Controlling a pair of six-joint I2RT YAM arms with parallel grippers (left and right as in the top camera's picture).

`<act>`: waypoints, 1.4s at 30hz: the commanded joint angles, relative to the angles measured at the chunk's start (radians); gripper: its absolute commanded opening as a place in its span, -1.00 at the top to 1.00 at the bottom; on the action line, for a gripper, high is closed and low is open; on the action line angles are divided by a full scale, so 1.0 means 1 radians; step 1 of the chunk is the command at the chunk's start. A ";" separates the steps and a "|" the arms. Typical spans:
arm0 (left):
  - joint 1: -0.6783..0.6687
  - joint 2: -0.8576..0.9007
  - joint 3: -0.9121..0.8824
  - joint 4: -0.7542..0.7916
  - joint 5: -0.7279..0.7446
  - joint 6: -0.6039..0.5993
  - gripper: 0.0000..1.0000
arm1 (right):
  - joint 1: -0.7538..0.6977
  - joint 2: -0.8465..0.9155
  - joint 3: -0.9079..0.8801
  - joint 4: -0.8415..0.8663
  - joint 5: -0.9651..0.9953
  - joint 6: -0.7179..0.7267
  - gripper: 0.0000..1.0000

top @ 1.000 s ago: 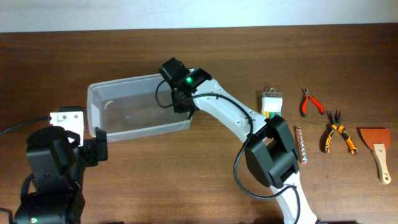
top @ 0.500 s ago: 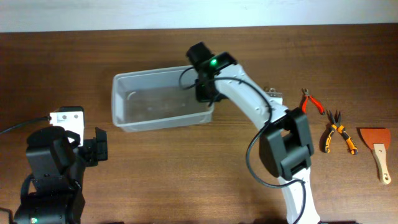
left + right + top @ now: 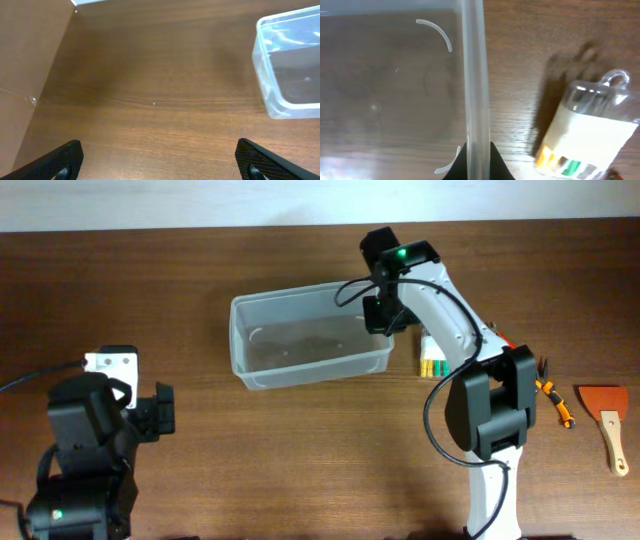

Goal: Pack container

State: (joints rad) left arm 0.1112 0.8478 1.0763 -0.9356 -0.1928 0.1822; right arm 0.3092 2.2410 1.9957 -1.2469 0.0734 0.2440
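Lower left in the overhead view, your left gripper (image 3: 160,412) hovers above the wooden table (image 3: 300,460), its fingers spread wide with nothing between them. The container (image 3: 305,370) stands in the upper middle of the frame. Your right gripper (image 3: 381,320) pinches the rim of its right-hand wall. A clear packet (image 3: 432,358) lies just right of that wall. Orange-handled pliers (image 3: 552,402) and a scraper (image 3: 605,412) lie at the right edge.

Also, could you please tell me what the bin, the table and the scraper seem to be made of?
The bin looks like clear, slightly cloudy plastic: the grain shows through it. The table looks like dark wood or veneer, by its grain. The scraper seems to have a pale wooden handle; its reddish-brown blade is unclear.
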 commanded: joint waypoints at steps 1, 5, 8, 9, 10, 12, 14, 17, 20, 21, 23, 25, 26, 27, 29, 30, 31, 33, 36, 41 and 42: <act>0.005 0.020 0.018 -0.001 -0.014 -0.012 -0.98 | -0.040 -0.021 0.002 -0.047 0.035 -0.057 0.92; 0.005 0.046 0.018 -0.001 -0.014 -0.012 -0.98 | -0.061 -0.021 0.002 -0.089 0.018 -0.026 0.92; 0.005 0.063 0.018 -0.001 -0.014 -0.012 -0.98 | -0.060 -0.021 0.002 -0.102 -0.023 -0.024 0.92; 0.005 0.069 0.018 -0.001 -0.014 -0.012 -0.98 | -0.057 -0.021 0.002 -0.110 -0.030 -0.017 0.92; 0.005 0.074 0.018 -0.001 -0.014 -0.012 -0.98 | -0.053 -0.021 0.002 -0.124 -0.031 0.000 0.92; 0.005 0.084 0.018 -0.001 -0.014 -0.013 -0.99 | -0.045 -0.021 0.002 -0.150 -0.034 0.016 0.92; 0.005 0.093 0.018 -0.001 -0.014 -0.013 -0.98 | -0.037 -0.021 0.002 -0.164 -0.040 0.028 0.92; 0.005 0.097 0.018 -0.001 -0.014 -0.012 -0.98 | -0.027 -0.023 0.002 -0.183 -0.044 0.064 0.92; 0.005 0.097 0.018 -0.002 -0.014 -0.013 -0.98 | -0.014 -0.023 0.002 -0.210 -0.043 0.091 0.92; 0.005 0.097 0.018 -0.002 -0.014 -0.013 -0.98 | -0.011 -0.024 0.002 -0.214 -0.043 0.091 0.92; 0.005 0.097 0.018 -0.001 -0.014 -0.012 -0.98 | 0.000 -0.025 0.002 -0.224 -0.043 0.106 0.92; 0.005 0.097 0.018 -0.002 -0.014 -0.012 -0.98 | 0.012 -0.028 0.002 -0.240 -0.042 0.109 0.92; 0.005 0.097 0.018 -0.002 -0.014 -0.013 -0.98 | 0.017 -0.029 0.002 -0.246 -0.042 0.110 0.92; 0.005 0.097 0.018 -0.004 -0.014 -0.013 -0.98 | 0.022 -0.031 0.002 -0.249 -0.040 0.110 0.92; 0.005 0.097 0.018 -0.005 -0.014 -0.012 -0.99 | 0.031 -0.036 0.002 -0.255 -0.039 0.109 0.92; 0.005 0.097 0.018 -0.005 -0.014 -0.012 -0.98 | 0.034 -0.039 0.002 -0.259 -0.038 0.109 0.92; 0.005 0.097 0.018 -0.005 -0.014 -0.012 -0.99 | 0.035 -0.043 0.002 -0.265 -0.035 0.110 0.92; 0.005 0.097 0.018 -0.006 -0.014 -0.012 -0.98 | 0.037 -0.051 0.002 -0.269 -0.031 0.109 0.92; 0.005 0.098 0.018 -0.011 -0.014 -0.012 -0.98 | 0.037 -0.063 0.002 -0.251 0.011 0.135 0.92; 0.005 0.101 0.018 -0.011 -0.014 -0.012 -0.98 | 0.035 -0.063 0.001 -0.203 0.018 0.135 0.92; 0.005 0.101 0.018 -0.011 -0.014 -0.012 -0.98 | 0.035 -0.063 0.001 -0.195 0.018 0.135 0.92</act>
State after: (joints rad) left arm 0.1112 0.9447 1.0763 -0.9432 -0.1928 0.1822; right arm 0.3386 2.2093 2.0029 -1.4570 0.0254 0.3592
